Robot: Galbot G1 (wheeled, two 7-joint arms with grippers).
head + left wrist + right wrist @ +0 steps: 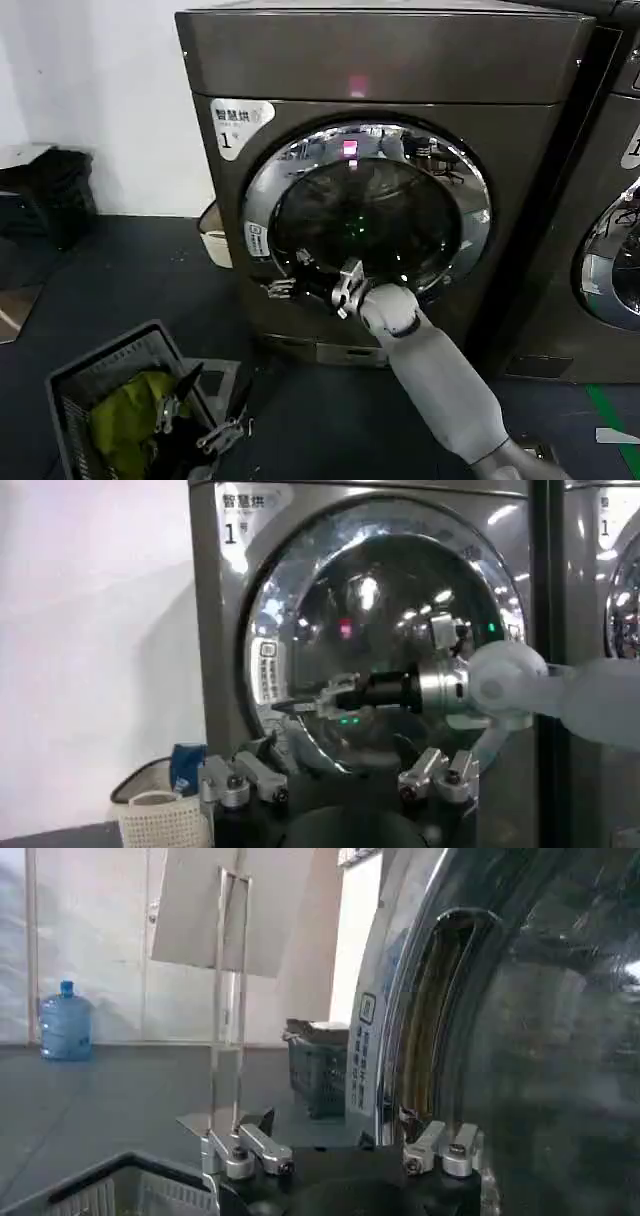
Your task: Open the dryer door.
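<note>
Right gripper (285,287) at the lower-left rim of the dryer door (366,205), fingers spread.
The door, a round porthole with a shiny chrome ring and dark glass, sits shut on the front of the bronze-grey machine with a white "1" sticker (238,124). Left of the machine: white woven basket (214,236) against its side, dark mesh laundry crate (115,410) with yellow-green cloth (128,420) on the floor below-left. Left gripper (205,420) hangs beside the crate, fingers apart. Second dark machine (600,210) stands right of the first.

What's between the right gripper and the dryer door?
Nothing. In the head view the right gripper is right at the dryer door, by its left chrome rim; the left wrist view agrees.
</note>
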